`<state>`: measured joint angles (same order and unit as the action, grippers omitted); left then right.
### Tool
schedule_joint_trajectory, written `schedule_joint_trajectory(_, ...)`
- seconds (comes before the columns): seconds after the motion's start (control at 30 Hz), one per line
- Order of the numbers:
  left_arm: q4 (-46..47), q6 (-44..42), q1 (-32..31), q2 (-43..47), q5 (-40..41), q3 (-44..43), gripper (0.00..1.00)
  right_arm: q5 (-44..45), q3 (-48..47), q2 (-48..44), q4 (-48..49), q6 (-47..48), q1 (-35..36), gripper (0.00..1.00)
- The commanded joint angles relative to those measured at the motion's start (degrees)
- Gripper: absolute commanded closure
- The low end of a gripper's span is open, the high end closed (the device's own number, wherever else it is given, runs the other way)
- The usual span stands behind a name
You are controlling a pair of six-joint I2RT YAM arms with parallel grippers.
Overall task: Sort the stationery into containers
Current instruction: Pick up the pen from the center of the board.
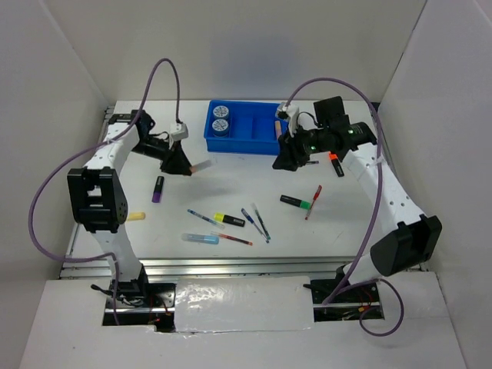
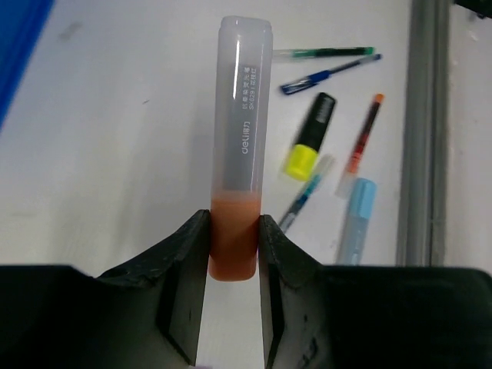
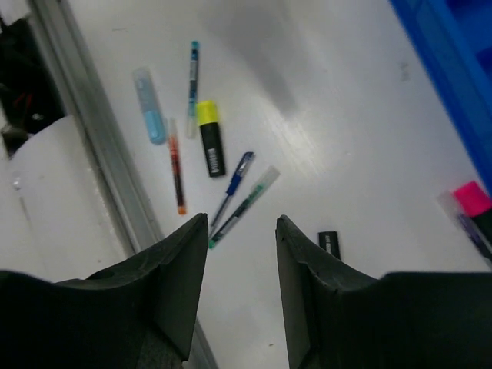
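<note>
My left gripper (image 2: 233, 223) is shut on the orange end of an orange highlighter (image 2: 242, 154), whose frosted cap points away from the fingers. From above, that gripper (image 1: 179, 163) hangs over the table left of the blue tray (image 1: 250, 140). Two round pale-blue discs (image 1: 221, 121) lie in the tray's left compartment. My right gripper (image 3: 242, 227) is open with nothing between its fingers. It hovers off the tray's right end (image 1: 288, 157). Loose stationery lies on the table: a yellow highlighter (image 1: 229, 220), a pale-blue marker (image 1: 201, 238), a purple marker (image 1: 157, 189) and a green highlighter (image 1: 295, 202).
Thin pens lie near the front: blue ones (image 1: 256, 222) and red ones (image 1: 313, 202). An orange-and-black highlighter (image 1: 336, 164) lies under the right arm. A pink highlighter (image 3: 470, 200) shows at the right wrist view's edge. A metal rail (image 1: 231, 264) lines the table's front edge.
</note>
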<state>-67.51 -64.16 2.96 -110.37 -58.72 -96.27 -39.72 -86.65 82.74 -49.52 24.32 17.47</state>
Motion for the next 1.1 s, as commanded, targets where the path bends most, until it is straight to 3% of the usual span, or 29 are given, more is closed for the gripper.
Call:
schedule_joint_trajectory(0.0, -6.4, -13.5, -2.5, 6.8, -5.8, 4.4, 0.95, -9.3, -4.1, 3.3, -9.4, -0.1, 1.9, 0.53)
schedule_joint_trajectory(0.13, 8.7, -8.2, -10.1, 17.5, 0.5, 12.0, 0.97, -16.6, -5.1, 7.6, -13.0, -4.2, 4.2, 0.49)
schedule_joint_trajectory(0.2, 11.8, -8.3, -12.1, 20.4, 4.6, 13.7, 0.98, -17.5, -4.9, 8.6, -12.5, -6.3, 5.2, 0.46)
schedule_joint_trajectory(0.33, 6.4, -14.7, -15.8, 20.7, 6.6, 10.4, 0.98, -21.1, -6.6, 12.4, -13.8, -8.1, 6.2, 0.43)
schedule_joint_trajectory(0.6, 5.1, -21.8, -23.2, 21.9, 14.6, 8.8, 0.99, -27.2, -15.1, 20.4, -24.4, -3.8, 6.3, 0.4)
schedule_joint_trajectory(0.77, 6.2, -20.6, -24.9, 21.8, 14.4, 7.8, 1.0, -22.0, -11.6, 18.3, -17.0, -9.5, 8.1, 0.35)
schedule_joint_trajectory(1.07, 8.2, -16.9, -26.3, 20.4, 13.9, 5.4, 1.0, -17.4, -6.9, 18.8, -5.0, -21.1, 9.5, 0.39)
